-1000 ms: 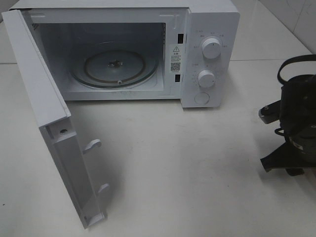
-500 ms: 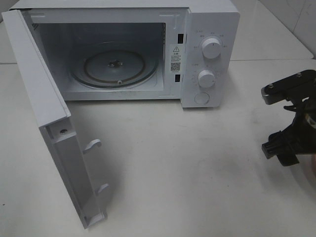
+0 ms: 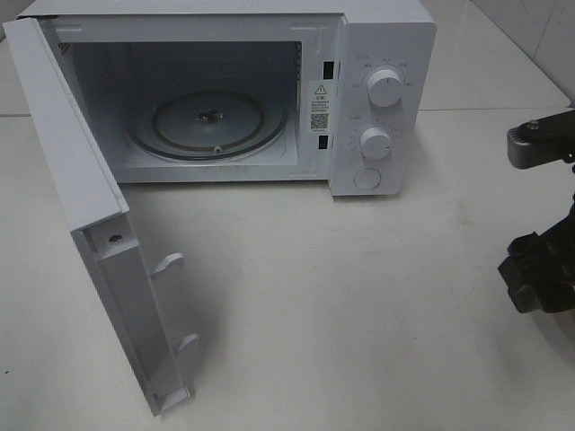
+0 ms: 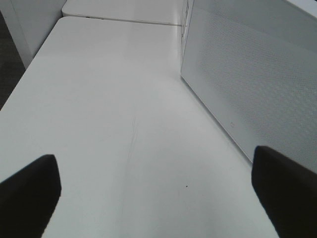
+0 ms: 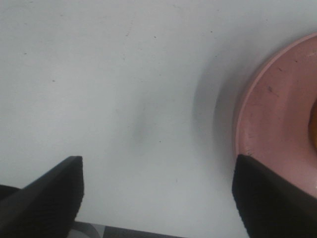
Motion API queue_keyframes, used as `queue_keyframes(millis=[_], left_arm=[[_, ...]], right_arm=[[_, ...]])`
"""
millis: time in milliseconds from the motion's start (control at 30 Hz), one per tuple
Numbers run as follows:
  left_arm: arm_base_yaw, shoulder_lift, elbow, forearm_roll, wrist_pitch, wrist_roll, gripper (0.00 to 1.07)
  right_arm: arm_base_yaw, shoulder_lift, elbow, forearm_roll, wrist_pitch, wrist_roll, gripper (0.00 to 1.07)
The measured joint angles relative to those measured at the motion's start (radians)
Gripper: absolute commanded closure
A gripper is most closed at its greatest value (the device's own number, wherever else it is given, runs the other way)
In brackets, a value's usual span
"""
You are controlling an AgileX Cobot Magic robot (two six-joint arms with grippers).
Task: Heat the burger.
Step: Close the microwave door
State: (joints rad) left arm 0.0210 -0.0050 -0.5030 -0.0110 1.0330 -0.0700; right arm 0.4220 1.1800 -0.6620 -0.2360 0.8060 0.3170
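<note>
Only a golden-brown sliver of the burger shows, at the right wrist picture's edge, sitting on a round pink plate. My right gripper is open over bare table, with one finger at the plate's rim and nothing between the fingers. From above, the right gripper sits at the table's far right, and a bit of the plate peeks out below it. My left gripper is open over bare table and holds nothing. It is out of the high view.
The white microwave stands at the back with its door swung wide to the left and its glass turntable bare. Its perforated side wall runs close beside the left gripper.
The right gripper has opened and risen at the right edge of the high view. The microwave and its door have not moved.
</note>
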Motion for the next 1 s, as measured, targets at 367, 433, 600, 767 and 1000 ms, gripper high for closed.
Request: queue_keyframes(millis=[367, 433, 600, 767, 1000], left_arm=[[0.0, 0.0, 0.0, 0.0, 0.0, 0.0, 0.07], [0.0, 0.0, 0.0, 0.0, 0.0, 0.0, 0.07], [0.0, 0.0, 0.0, 0.0, 0.0, 0.0, 0.07], [0.0, 0.0, 0.0, 0.0, 0.0, 0.0, 0.07], [0.0, 0.0, 0.0, 0.0, 0.0, 0.0, 0.07]], right_arm=[[0.0, -0.252, 0.0, 0.065, 0.112, -0.09, 0.31], [0.0, -0.304, 0.0, 0.071, 0.135, -0.095, 0.31], [0.0, -0.422, 0.0, 0.076, 0.191, -0.133, 0.31], [0.0, -0.517, 0.0, 0.077, 0.236, -0.146, 0.31], [-0.003, -0.714, 0.043, 0.08, 0.265, -0.168, 0.31]])
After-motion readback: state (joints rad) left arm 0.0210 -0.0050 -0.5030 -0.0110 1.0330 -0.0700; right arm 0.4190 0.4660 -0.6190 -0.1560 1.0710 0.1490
